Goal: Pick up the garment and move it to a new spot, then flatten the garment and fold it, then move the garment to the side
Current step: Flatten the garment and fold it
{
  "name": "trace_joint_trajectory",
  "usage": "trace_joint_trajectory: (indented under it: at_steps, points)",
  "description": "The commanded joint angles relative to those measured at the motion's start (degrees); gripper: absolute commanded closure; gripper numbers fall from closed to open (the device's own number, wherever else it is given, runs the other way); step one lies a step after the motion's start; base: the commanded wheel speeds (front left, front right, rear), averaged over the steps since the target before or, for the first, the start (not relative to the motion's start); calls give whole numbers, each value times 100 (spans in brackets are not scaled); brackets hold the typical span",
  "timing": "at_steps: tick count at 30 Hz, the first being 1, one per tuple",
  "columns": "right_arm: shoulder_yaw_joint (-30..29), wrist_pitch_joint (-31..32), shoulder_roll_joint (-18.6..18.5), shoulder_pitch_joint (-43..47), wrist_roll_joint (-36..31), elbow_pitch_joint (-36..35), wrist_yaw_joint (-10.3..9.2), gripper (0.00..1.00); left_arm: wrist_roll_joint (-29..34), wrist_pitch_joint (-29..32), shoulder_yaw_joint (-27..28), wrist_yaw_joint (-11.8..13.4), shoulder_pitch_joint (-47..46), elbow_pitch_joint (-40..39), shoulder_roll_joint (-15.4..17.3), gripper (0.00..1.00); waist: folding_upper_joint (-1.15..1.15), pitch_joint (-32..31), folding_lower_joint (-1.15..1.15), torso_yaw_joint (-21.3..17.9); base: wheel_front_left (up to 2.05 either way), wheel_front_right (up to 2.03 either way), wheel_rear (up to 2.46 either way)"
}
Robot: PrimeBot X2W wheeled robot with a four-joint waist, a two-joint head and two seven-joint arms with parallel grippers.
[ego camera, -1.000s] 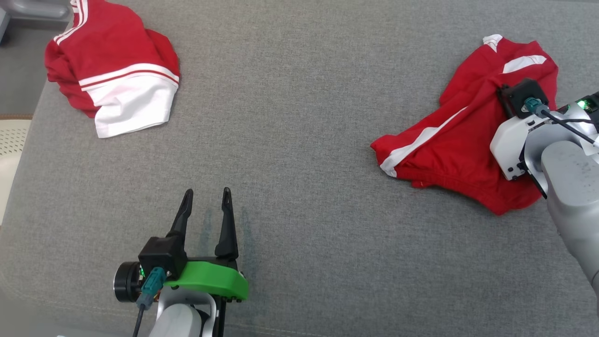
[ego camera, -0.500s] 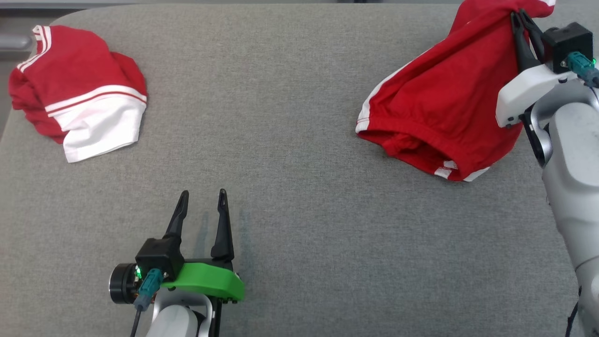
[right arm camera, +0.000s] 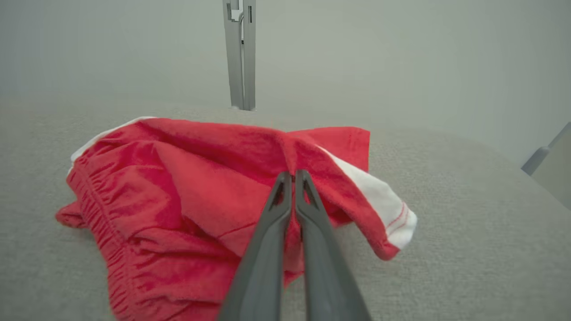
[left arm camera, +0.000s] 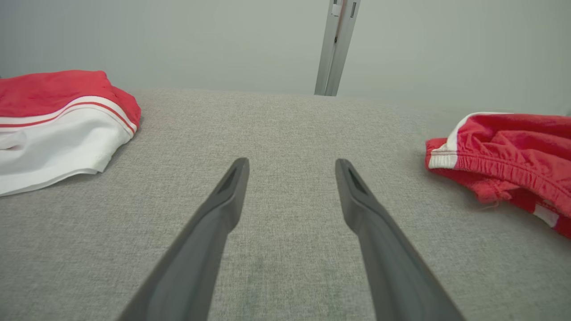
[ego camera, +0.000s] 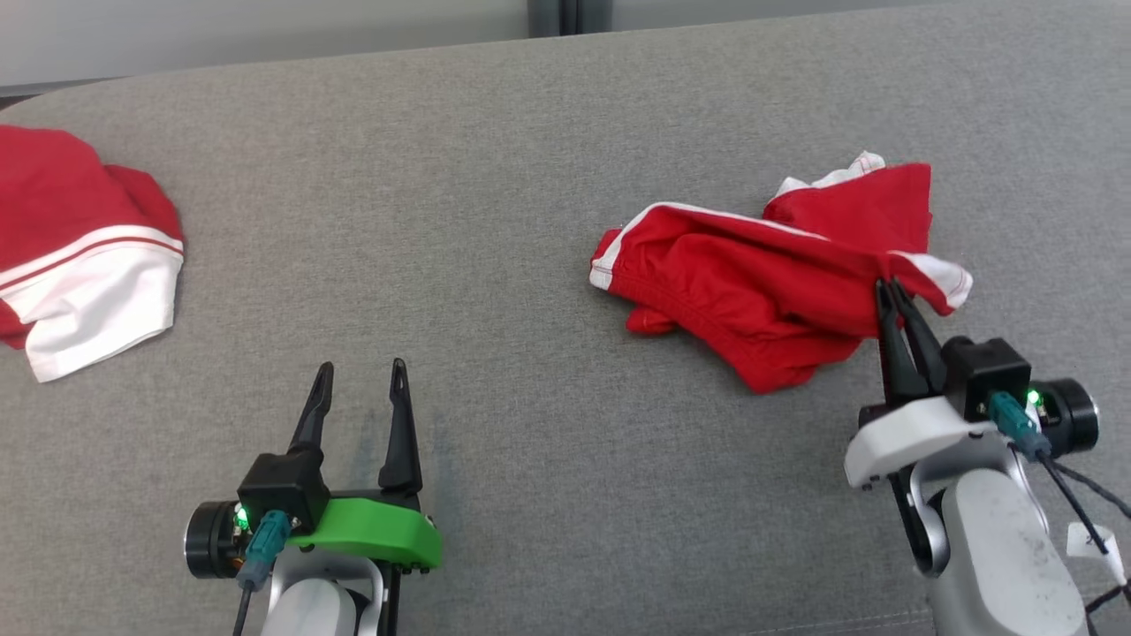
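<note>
Grey couch (ego camera: pixel 530 177), pale wall (ego camera: pixel 265 26) behind. Shorts (ego camera: pixel 751 291), hanging before, now slumped down, pinched in closed right gripper (ego camera: pixel 886 284); left gripper (ego camera: pixel 362 365) spread, empty.

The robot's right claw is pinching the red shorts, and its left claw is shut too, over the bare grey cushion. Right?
No: the left gripper is open, fingers spread, over the bare grey cushion, as the left wrist view shows. The right gripper does pinch the shorts.

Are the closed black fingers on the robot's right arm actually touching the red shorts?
Touching. The right wrist view shows the right fingers shut together, with a fold of the red shorts gathered and pinched at their tips.
</note>
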Motion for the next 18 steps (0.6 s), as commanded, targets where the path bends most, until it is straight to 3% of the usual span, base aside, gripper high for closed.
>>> trace_joint_trajectory:
  at_steps: [1,12,13,14,15,16,18]
  points:
    - [84,-15,6,226,155,-81,-10,100,25,-3,22,-34,-4,10,17,0,0,-33,0,-134,0,0,0]
    - [370,-15,9,907,398,-76,-10,96,66,-3,-14,-93,-55,60,18,0,0,-113,0,-223,0,0,0]
    - [398,-15,9,935,416,-51,-10,89,59,-3,-29,-94,-58,68,18,0,0,-123,0,-220,0,0,0]
    - [411,-15,4,942,420,-46,-10,73,50,-3,-39,-94,-58,72,18,0,0,-133,0,-217,0,0,0]
    - [480,-15,6,959,397,-20,-10,40,41,-3,-51,-95,-53,82,18,0,0,-153,0,-214,0,0,0]
    - [519,-16,10,987,398,-3,-10,0,35,-3,-56,-90,-44,91,18,0,0,-170,0,-215,0,0,0]
    - [579,-16,7,1052,439,37,-10,0,27,-3,-67,-95,-9,114,18,0,0,-223,0,-222,0,0,0]
